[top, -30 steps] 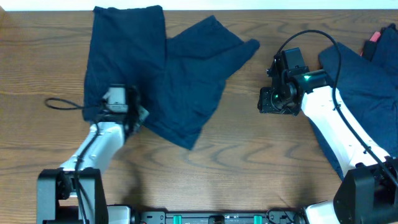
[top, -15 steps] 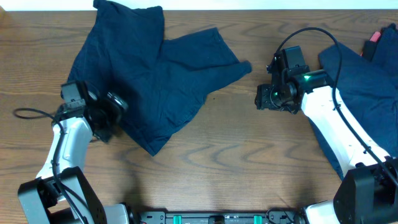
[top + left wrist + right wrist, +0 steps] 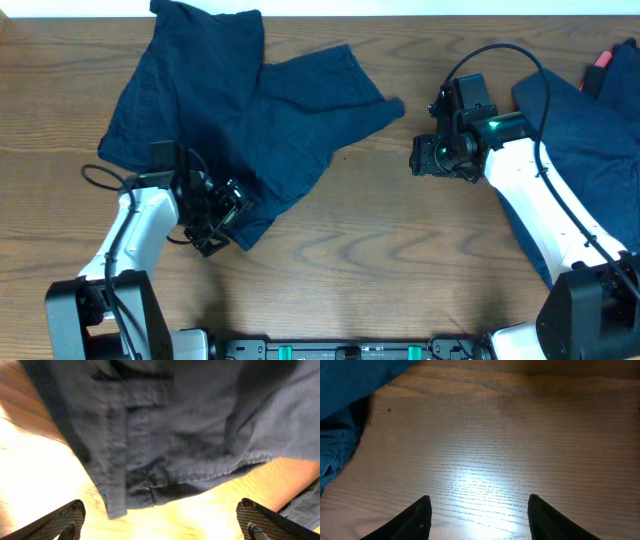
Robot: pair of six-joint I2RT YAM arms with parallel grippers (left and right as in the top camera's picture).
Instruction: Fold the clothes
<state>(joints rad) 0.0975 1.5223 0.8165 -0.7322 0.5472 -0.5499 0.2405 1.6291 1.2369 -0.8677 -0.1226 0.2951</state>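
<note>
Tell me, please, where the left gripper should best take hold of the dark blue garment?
Probably its hemmed lower corner, approached from the robot's side: that corner of the garment points at the open left gripper, with bare table on both sides.

Garment (image 3: pixel 240 120): lying spread over the far-left part of the table (image 3: pixel 380 250), one end reaching the far edge, its near corner pointing toward the front edge. Left gripper (image 3: pixel 222 213): sitting at that near corner. Right gripper (image 3: pixel 432 160): standing over bare wood right of centre, apart from the garment. Clothes pile (image 3: pixel 590 130): lying along the right edge.
</note>
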